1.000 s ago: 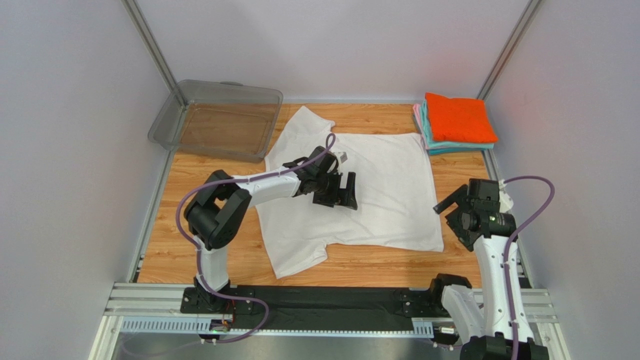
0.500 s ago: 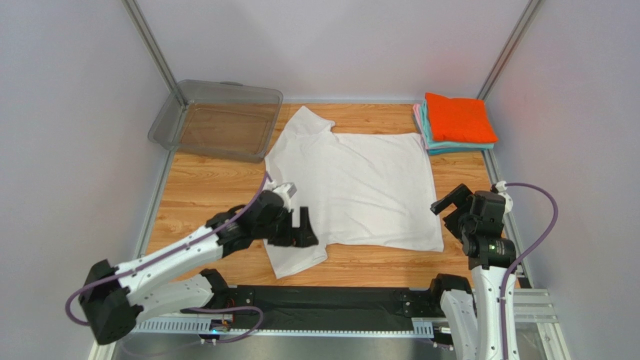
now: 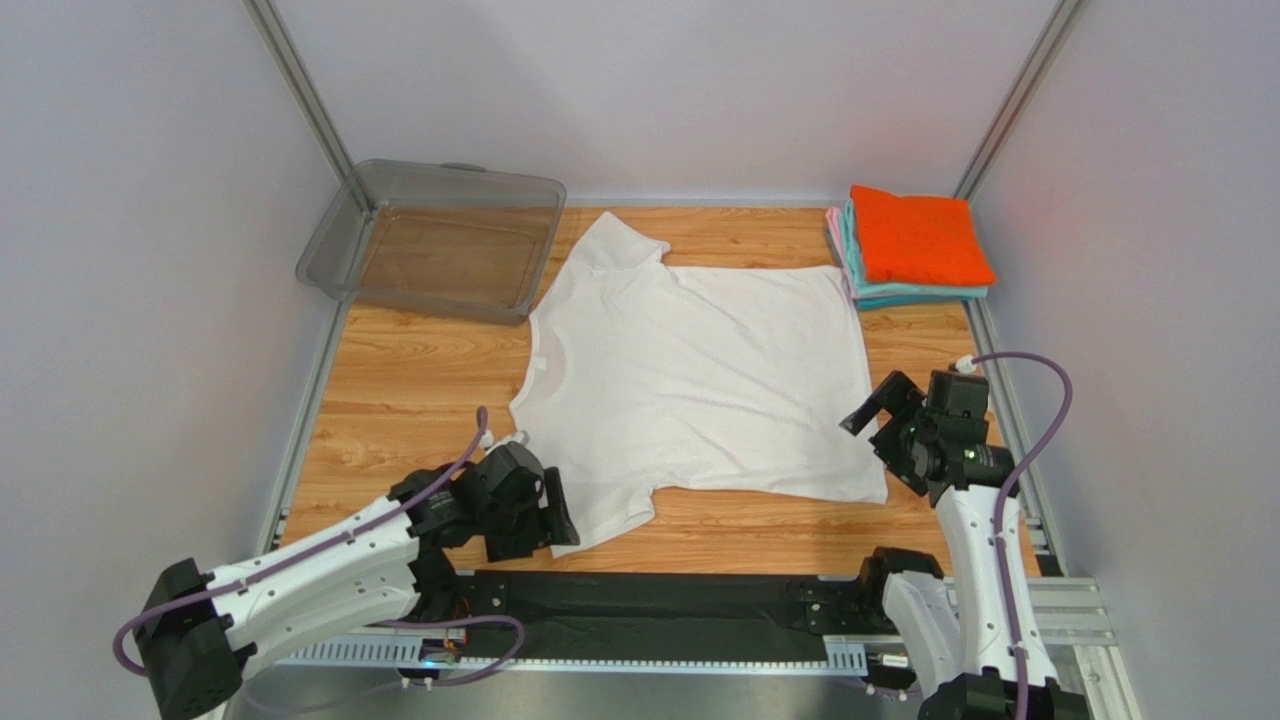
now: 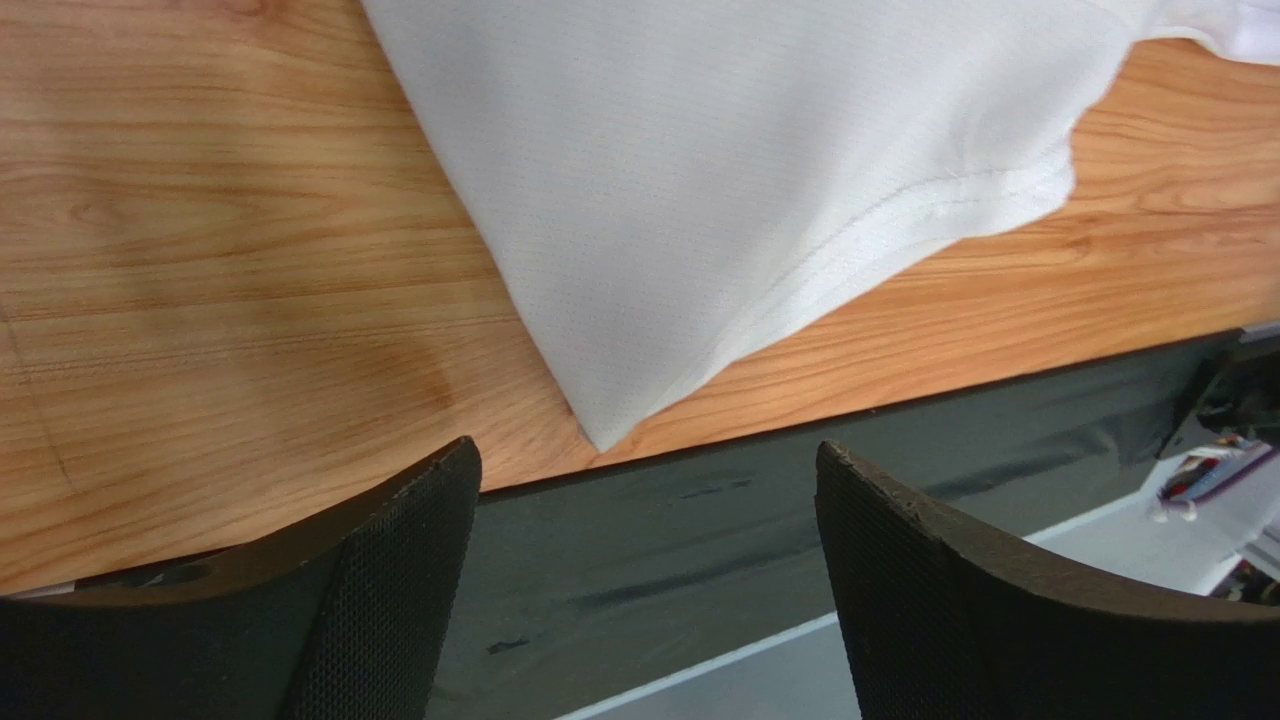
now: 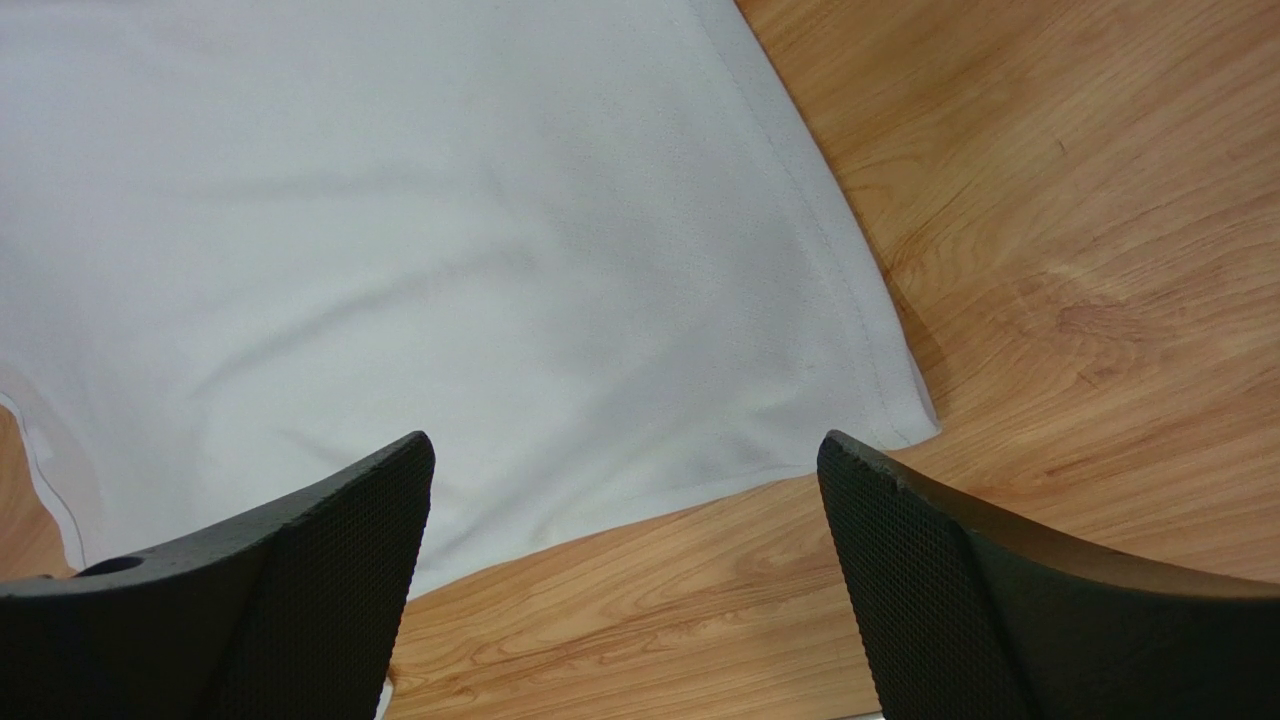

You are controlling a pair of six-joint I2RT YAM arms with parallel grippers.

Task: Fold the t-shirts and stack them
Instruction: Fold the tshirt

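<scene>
One white t-shirt (image 3: pixel 699 383) lay flat at the centre of the table (image 3: pixel 406 375), folded shirts (image 3: pixel 914 248) stacked at one o'clock, orange on top, left gripper (image 3: pixel 549 510) released and empty at seven o'clock beside a sleeve corner, right gripper (image 3: pixel 882 428) likewise released at four o'clock by the hem corner.

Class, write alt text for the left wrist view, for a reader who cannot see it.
A sleeve corner of a white t-shirt lies flat on a wooden table, pointing at its dark near edge. The left pincer stands open below it, holding nothing.
</scene>
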